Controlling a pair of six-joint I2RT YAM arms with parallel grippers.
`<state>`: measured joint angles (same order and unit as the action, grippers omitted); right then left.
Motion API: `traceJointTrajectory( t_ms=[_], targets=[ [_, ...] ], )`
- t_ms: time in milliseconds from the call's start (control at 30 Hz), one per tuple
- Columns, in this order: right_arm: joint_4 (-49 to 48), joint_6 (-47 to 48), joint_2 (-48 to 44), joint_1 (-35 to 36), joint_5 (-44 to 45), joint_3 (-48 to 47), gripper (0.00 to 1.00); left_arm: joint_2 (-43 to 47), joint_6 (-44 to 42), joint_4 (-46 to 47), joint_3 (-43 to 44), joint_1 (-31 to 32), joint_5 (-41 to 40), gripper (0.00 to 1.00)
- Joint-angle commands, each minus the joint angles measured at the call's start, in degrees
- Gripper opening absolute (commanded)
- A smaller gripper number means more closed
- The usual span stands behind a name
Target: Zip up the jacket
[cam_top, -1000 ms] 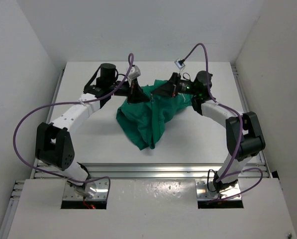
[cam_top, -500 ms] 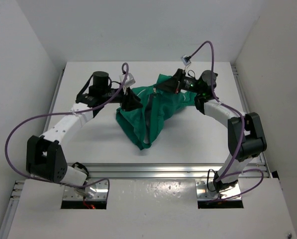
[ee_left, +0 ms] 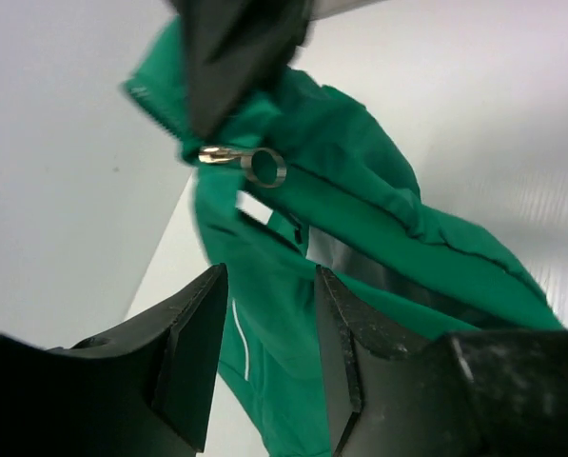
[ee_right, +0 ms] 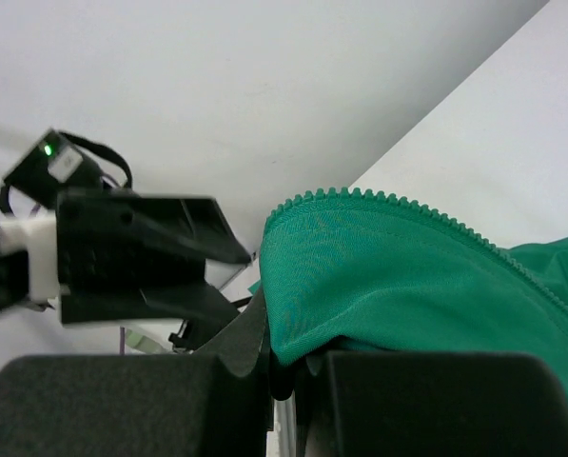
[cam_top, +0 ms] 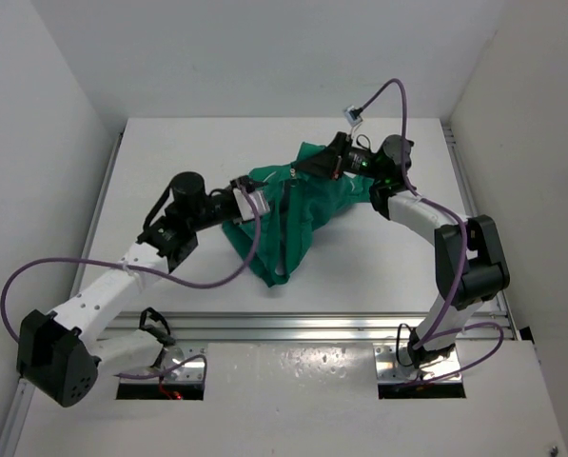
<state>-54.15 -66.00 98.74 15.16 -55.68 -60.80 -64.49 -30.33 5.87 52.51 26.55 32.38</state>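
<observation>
The green jacket [cam_top: 298,214] lies bunched in the middle of the table, its far corner lifted. My right gripper [cam_top: 304,168] is shut on that corner; in the right wrist view [ee_right: 288,367] the green fabric [ee_right: 388,276] with its zipper teeth is pinched between the pads. My left gripper [cam_top: 257,204] is open and empty just left of the jacket. In the left wrist view [ee_left: 269,276] its fingers frame the jacket [ee_left: 360,219], and the metal zipper slider with a ring pull [ee_left: 250,160] hangs below the right gripper's black finger [ee_left: 231,57]. The orange "G" is hidden.
White table [cam_top: 169,143] with white walls on the left, right and far sides. An aluminium rail [cam_top: 293,326] runs along the near edge. Purple cables loop off both arms. The left arm's wrist shows in the right wrist view [ee_right: 122,248].
My left gripper has turned and opened, still at the jacket's left edge, while the arm's elbow swung out toward the near left. My right gripper has lifted the jacket's corner slightly farther back.
</observation>
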Motion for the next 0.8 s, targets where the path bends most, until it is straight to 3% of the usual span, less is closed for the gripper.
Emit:
traceJointTrajectory(
  t_ms=[0,200,367,767],
  targets=[
    [-3.6,0.1,-2.0,0.9,1.1,-1.5,0.0,1.7,-14.8,7.6,-4.5,2.9,-4.4,0.47],
    [-2.9,0.3,-1.4,1.5,0.9,-2.2,0.0,3.0,-29.3,20.9,-13.8,8.6,-11.3,0.45],
    [-1.8,0.8,-1.7,1.5,1.1,-1.4,0.0,3.0,-31.9,27.9,-14.4,10.8,-13.0,0.45],
    [-3.3,-0.1,-1.1,2.7,0.8,-2.0,0.0,2.9,-35.9,29.1,-15.9,13.7,-14.1,0.45]
  ],
)
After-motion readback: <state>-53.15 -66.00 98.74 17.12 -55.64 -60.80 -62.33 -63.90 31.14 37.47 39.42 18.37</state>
